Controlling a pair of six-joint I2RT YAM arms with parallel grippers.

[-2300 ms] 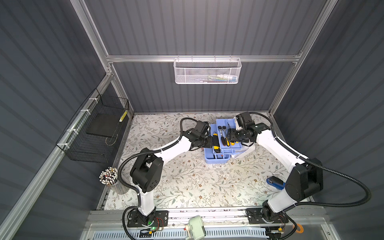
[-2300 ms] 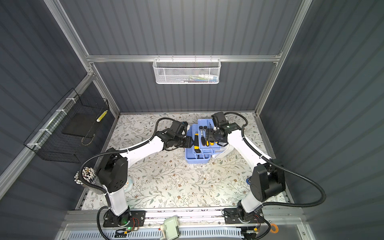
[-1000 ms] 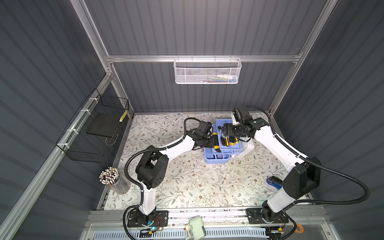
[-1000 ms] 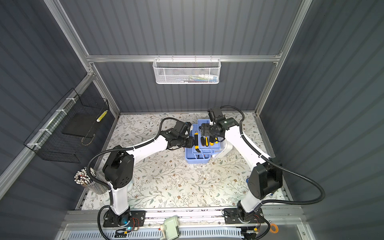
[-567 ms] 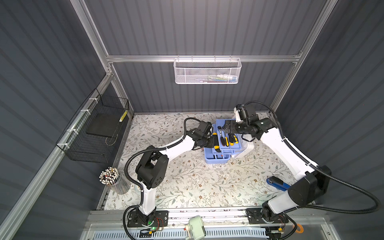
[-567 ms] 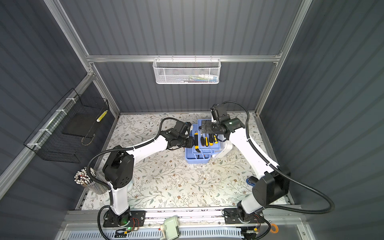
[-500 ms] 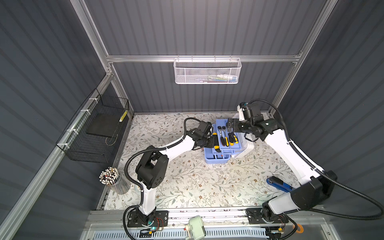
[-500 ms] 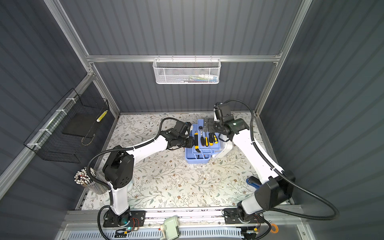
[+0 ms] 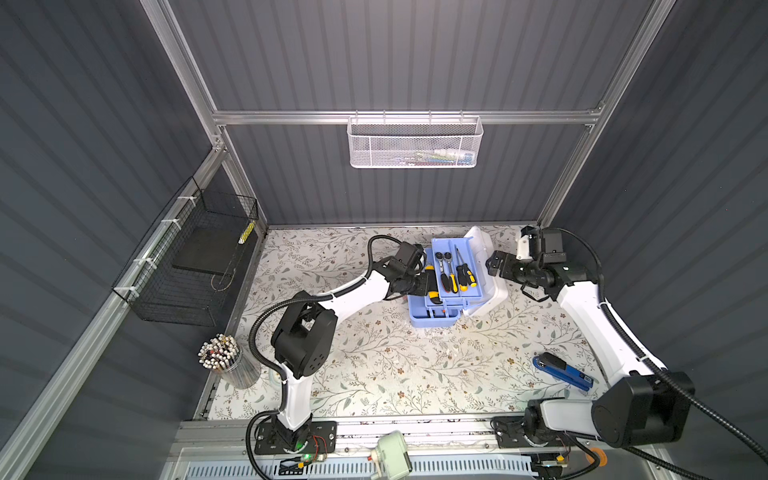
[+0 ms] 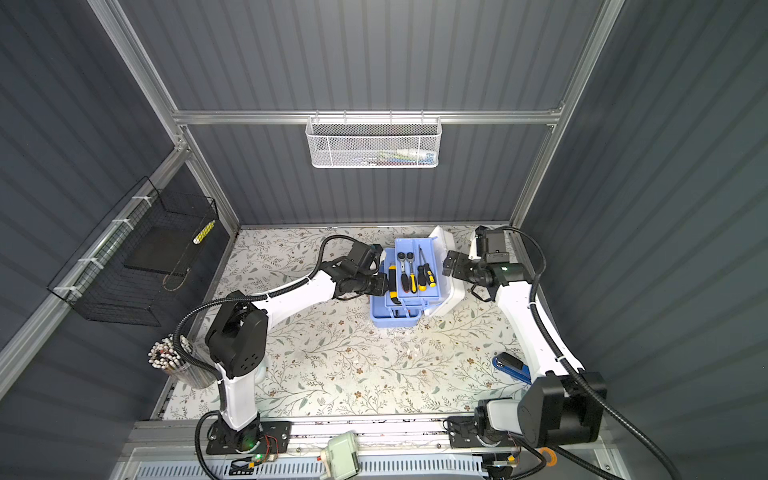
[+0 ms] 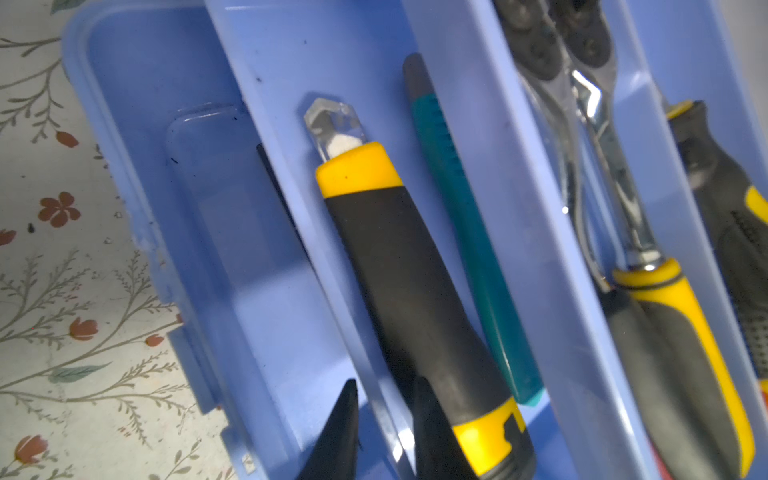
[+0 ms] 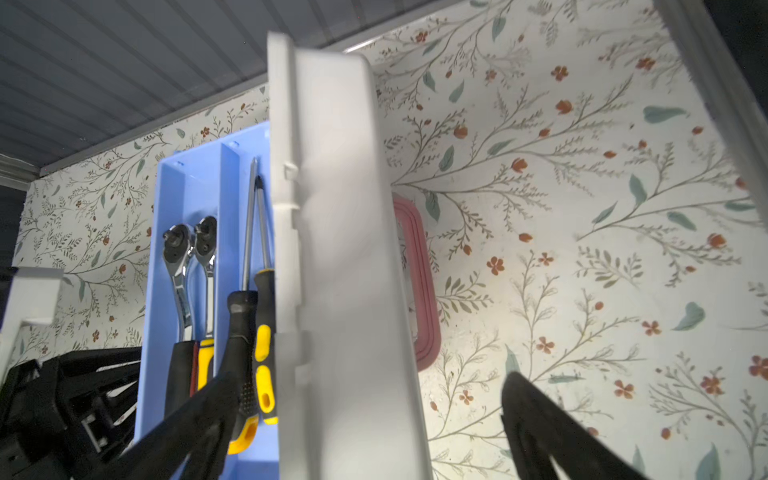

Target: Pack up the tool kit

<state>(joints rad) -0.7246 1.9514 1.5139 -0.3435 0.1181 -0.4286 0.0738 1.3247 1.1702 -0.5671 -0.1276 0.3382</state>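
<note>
You have the tool kit near the back of the floral-print table cover (image 9: 374, 365), a bit right of ctr. Its light blue plastic base (image 9: 432, 320) sits on the cover. The white plastic lid (image 9: 488, 259) stands open along the side toward the R arm, about on edge. The pink plastic handle (image 12: 419, 291) is on the lid's outer face and shows in the R wrist view only.

Your L gripper (image 9: 423, 283) is closed on the lower blue plastic tray (image 11: 291, 83). In the L wrist view one black finger (image 11: 340, 432) is outside the tray's side wall and the other is inside, w/ the wall pinched btw them. In this tray lie the yellow-and-black utility knife (image 11: 407, 291) and, just beside it, the slim teal utility knife (image 11: 465, 232).

The upper blue plastic tray (image 9: 467, 297) sits next to it, toward the lid. It has two compartments. Two chrome ratchets (image 12: 183, 266) lie in one, and two black-and-yellow screwdrivers (image 12: 257, 332) lie in the one nearest the lid.

Your R gripper (image 9: 493, 266) is spread wide and holds nothing. In both top views it hovers just beside the lid's outer face (image 10: 449, 264); whether it touches the lid, I cannot tell. In the R wrist view you see one finger on each side of the lid.

The blue stapler w/ black top (image 9: 561, 370) lies well apart, at the front right near the R arm.
</note>
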